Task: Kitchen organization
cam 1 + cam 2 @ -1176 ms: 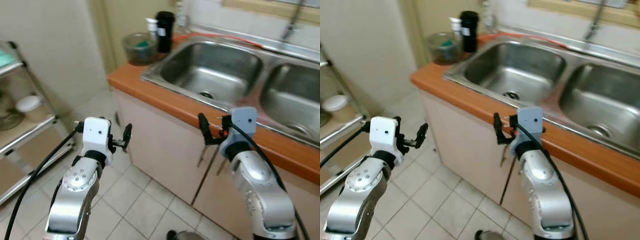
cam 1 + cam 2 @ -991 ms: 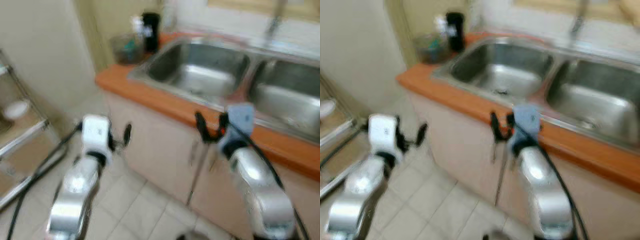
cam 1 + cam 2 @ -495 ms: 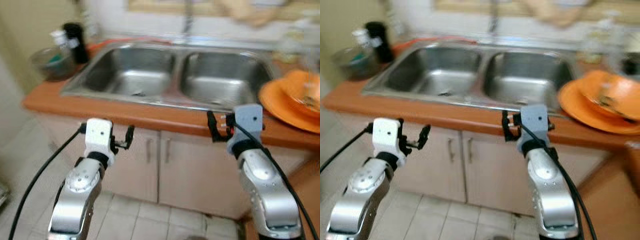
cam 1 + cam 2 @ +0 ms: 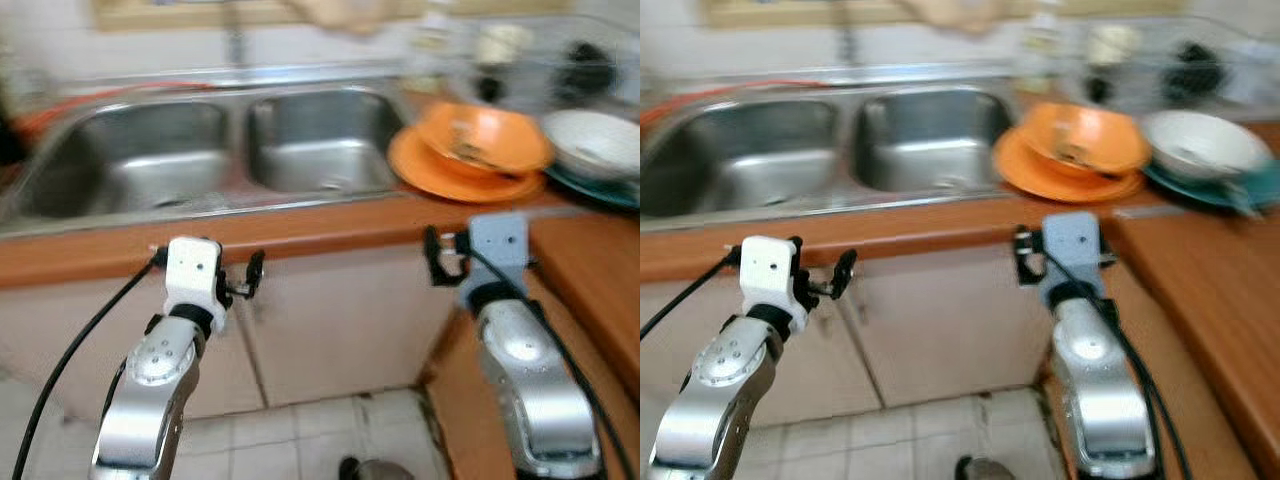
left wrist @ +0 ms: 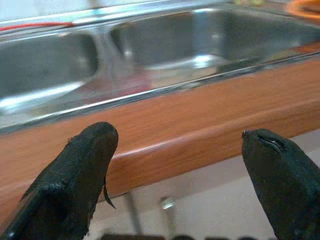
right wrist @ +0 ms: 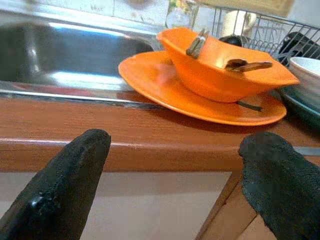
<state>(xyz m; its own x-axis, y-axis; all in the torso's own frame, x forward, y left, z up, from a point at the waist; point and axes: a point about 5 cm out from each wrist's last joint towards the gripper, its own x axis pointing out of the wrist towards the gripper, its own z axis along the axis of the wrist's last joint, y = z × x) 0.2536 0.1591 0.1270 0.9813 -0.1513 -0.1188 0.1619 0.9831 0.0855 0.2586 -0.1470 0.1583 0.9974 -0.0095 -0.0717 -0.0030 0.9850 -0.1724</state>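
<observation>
An orange bowl with utensils in it sits on an orange plate, on the wooden counter just right of the double steel sink. Further right, a white bowl rests on a teal plate. My left gripper is open and empty, held in front of the counter's edge below the sink. My right gripper is also open and empty, level with the counter edge and facing the orange dishes from a short distance.
A wire dish rack with dark items stands behind the bowls. The counter turns a corner and runs toward me on the right. Cabinet doors lie below the sink, with tiled floor under my arms.
The camera has swung right along the counter: the jar and glass bowl at the sink's left end are gone from view, and the orange and white dishes have come in. My left arm holds nearly the same pose, but my right gripper has turned a little.
</observation>
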